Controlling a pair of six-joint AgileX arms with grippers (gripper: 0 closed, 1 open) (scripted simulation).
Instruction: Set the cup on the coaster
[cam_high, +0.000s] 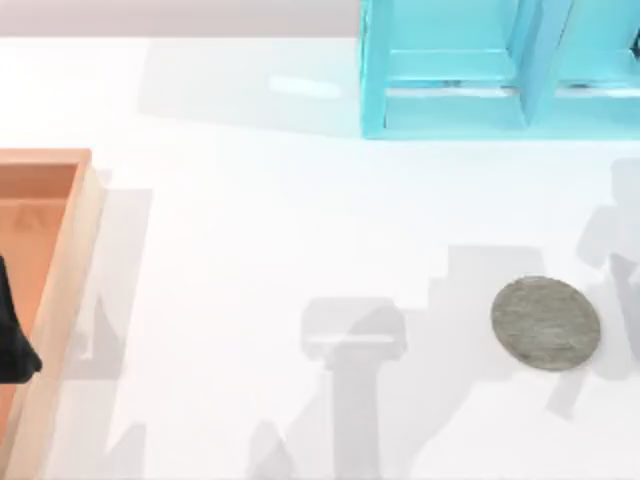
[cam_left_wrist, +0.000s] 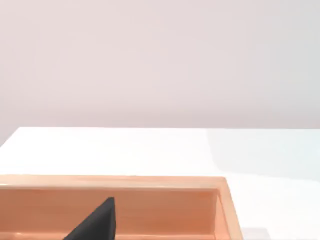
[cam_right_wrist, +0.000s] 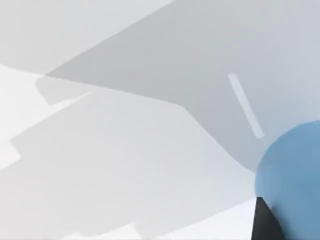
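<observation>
The coaster (cam_high: 545, 322), a flat speckled grey disc, lies on the white table at the right. In the right wrist view the blue cup (cam_right_wrist: 295, 175) looms close. One dark finger (cam_right_wrist: 261, 224) of my right gripper (cam_right_wrist: 282, 220) lies against its side, and the gripper looks shut on it above the table. My left gripper (cam_high: 14, 340) is a dark shape at the table's far left, over the wooden tray. One of its fingertips (cam_left_wrist: 97, 222) shows in the left wrist view.
An open wooden tray (cam_high: 62, 290) stands along the left edge, with its rim (cam_left_wrist: 150, 181) also in the left wrist view. A cyan shelf unit (cam_high: 450, 100) stands at the back right. Arm shadows fall across the white table around the coaster.
</observation>
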